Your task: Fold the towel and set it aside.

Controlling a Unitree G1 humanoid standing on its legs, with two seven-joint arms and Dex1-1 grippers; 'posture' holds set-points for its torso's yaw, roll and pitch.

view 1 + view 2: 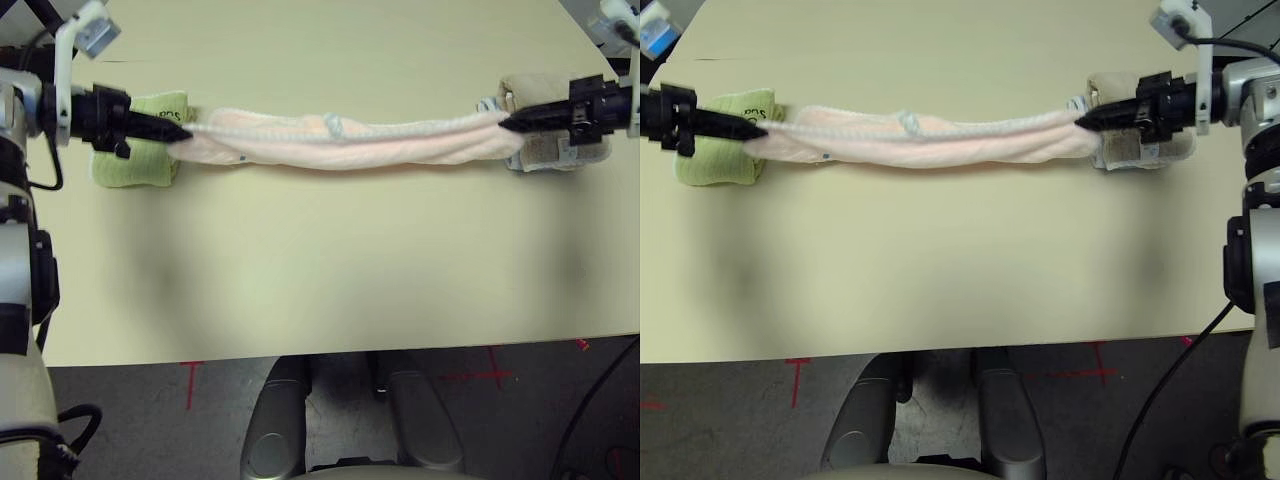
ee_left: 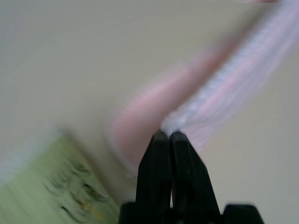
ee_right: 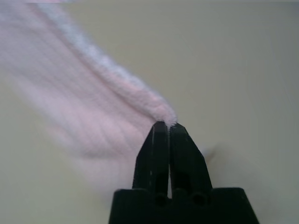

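From the head cameras, the pink towel (image 1: 345, 142) hangs stretched in a long, sagging rope across the far part of the table (image 1: 320, 270), strung between the two arms. The left gripper (image 1: 185, 131) is clamped tight on the towel's left end, right over a green folded towel (image 1: 135, 160) that lies on the table. The right gripper (image 1: 503, 124) is pinched shut on the other end, in front of a beige folded towel (image 1: 545, 150). The white trim runs along the towel's upper edge, with a small knot-like bunch near the middle.

Left wrist camera: the two black fingers (image 2: 159, 158) meet on a tuft of white trim, the pink cloth running away from the tips, the green towel off to one side.

Right wrist camera: the fingers (image 3: 156, 154) are closed on the towel's corner, the rest trailing away above the bare tabletop.
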